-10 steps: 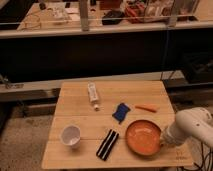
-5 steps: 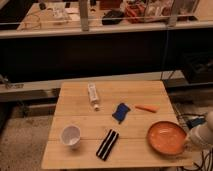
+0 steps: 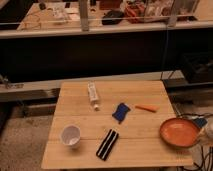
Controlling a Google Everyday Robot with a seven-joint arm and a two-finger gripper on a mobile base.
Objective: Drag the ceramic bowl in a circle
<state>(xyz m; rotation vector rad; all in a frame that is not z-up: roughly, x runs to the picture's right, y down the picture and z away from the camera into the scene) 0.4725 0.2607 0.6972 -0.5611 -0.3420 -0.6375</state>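
Note:
The ceramic bowl (image 3: 179, 132) is a wide, shallow orange-red dish. It is held up above the right edge of the wooden table (image 3: 80, 110), slightly overhanging it. My gripper (image 3: 204, 131) is at the bowl's right rim, at the right edge of the view; only a pale part of the arm shows there.
On the table stand a white cup (image 3: 70, 135), a black and white striped packet (image 3: 107, 144), a blue object (image 3: 120, 112), an orange stick (image 3: 146, 107) and a white tube (image 3: 93, 95). A dark counter with a rail runs behind the table.
The bowl has been carried to the right above the table's front, from near the middle right to the right edge. The arm has drawn back to the right with it.

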